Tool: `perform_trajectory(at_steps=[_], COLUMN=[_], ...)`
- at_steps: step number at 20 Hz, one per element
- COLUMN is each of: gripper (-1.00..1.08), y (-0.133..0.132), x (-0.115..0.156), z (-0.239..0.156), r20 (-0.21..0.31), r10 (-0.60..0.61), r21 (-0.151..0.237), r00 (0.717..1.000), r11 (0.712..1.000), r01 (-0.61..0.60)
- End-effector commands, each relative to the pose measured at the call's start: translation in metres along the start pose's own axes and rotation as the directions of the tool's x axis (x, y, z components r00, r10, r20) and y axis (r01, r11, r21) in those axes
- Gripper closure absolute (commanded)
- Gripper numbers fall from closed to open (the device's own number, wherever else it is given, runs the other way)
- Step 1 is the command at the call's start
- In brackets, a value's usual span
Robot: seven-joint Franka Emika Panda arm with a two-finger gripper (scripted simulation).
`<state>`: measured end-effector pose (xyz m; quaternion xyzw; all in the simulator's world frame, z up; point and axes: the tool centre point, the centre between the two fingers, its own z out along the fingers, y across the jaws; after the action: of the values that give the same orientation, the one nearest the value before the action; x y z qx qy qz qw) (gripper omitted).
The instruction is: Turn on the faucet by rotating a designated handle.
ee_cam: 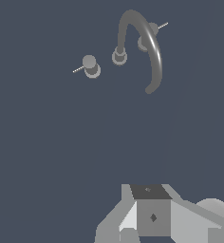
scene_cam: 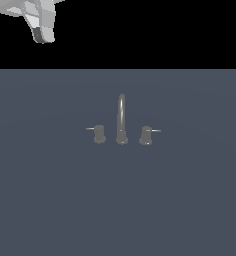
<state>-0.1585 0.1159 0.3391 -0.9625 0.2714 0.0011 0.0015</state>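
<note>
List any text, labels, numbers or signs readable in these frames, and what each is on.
None. The faucet, its handle, the twin knob and the grey surface are all plain, with no lettering or marks. The arm's body in the wrist view shows only small dark diamond-shaped dots, not characters.

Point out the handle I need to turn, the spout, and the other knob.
handle (scene_cam: 99, 135), exterior view, on the knob's squat body.
spout (scene_cam: 121, 112), exterior view, on the tall upright stretch of the pipe.
other knob (scene_cam: 145, 135), exterior view, on its squat body.
</note>
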Motion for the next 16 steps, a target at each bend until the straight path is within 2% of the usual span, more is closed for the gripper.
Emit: perform_trajectory(at_steps=[1,8,16], gripper=[1.08,1.08,1.08], y=[-0.012,-0.04,-0.067], x=[0.006,0.025,0.05], z=[0.013,0.048,0.086], r20=[0.001,0.003,0.004], r10=[0.052,0.187,0.327], r21=[0.002,0.005,0.006], r00=[0.999,0.982,0.945], r11=[0.999,0.982,0.945], r01=[-0.052,-0.187,-0.327])
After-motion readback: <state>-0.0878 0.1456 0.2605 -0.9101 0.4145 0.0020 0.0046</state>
